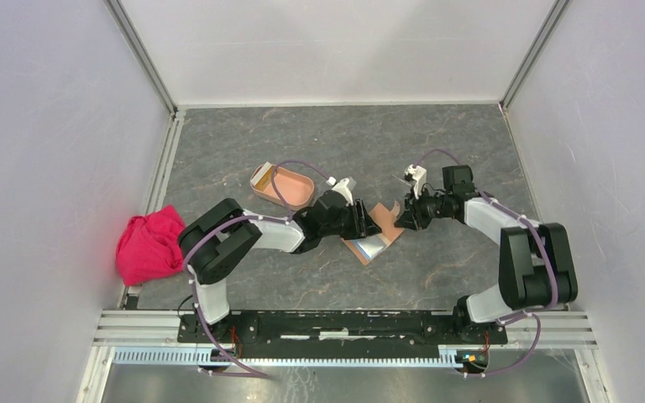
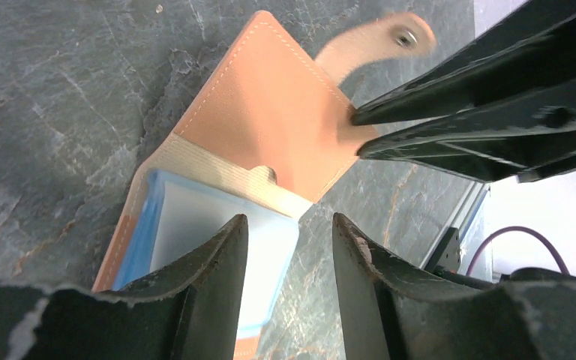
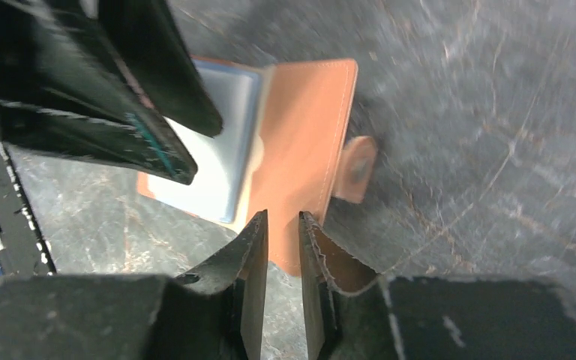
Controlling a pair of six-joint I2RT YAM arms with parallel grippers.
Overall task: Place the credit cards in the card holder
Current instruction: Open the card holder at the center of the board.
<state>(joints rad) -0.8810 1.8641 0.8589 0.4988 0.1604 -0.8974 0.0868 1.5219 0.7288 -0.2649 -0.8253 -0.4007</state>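
A brown leather wallet [image 1: 384,220] lies open in the middle of the table, its flap [image 2: 270,120] raised. Pale blue-white plastic card sleeves sit inside it and glint in the top view [image 1: 368,248]. My left gripper [image 2: 290,225] is open just above the sleeves' right edge, holding nothing. My right gripper [image 3: 283,221] reaches in from the right, jaws a narrow gap apart at the flap's edge [image 3: 307,127], no longer pinching it. The salmon-pink tray stands behind the left arm, something orange at its left end.
A crumpled red cloth [image 1: 147,243] lies against the left wall. The wallet's snap tab [image 3: 356,169] sticks out to the right. White walls close in the table on three sides. The two grippers' tips are almost touching over the wallet.
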